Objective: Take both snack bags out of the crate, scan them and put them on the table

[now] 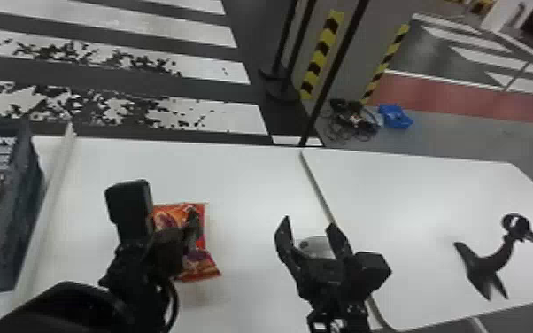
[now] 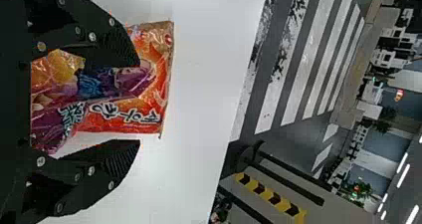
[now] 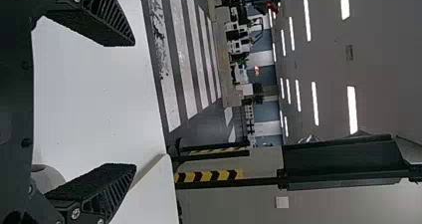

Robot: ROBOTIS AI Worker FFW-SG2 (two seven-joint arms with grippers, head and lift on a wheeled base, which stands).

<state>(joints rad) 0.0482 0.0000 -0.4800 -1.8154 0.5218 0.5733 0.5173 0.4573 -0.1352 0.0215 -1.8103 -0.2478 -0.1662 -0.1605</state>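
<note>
Snack bag (image 2: 161,74), pale printed lettering (image 2: 142,116), white table (image 1: 252,177)

Read from the head view's centre, a white table (image 1: 243,186) spreads below, its seam (image 1: 316,186) slanting off toward 5 o'clock. A pale raised strip (image 1: 53,190) crosses the surface on the 9 o'clock side, and just beyond it stands a dark grey crate (image 1: 0,265). An orange-red snack bag (image 1: 201,265) lies between 7 and 8, a rounded grey object (image 1: 316,245) at 5 near the seam, and a black gooseneck stand (image 1: 496,261) at 4.
</note>
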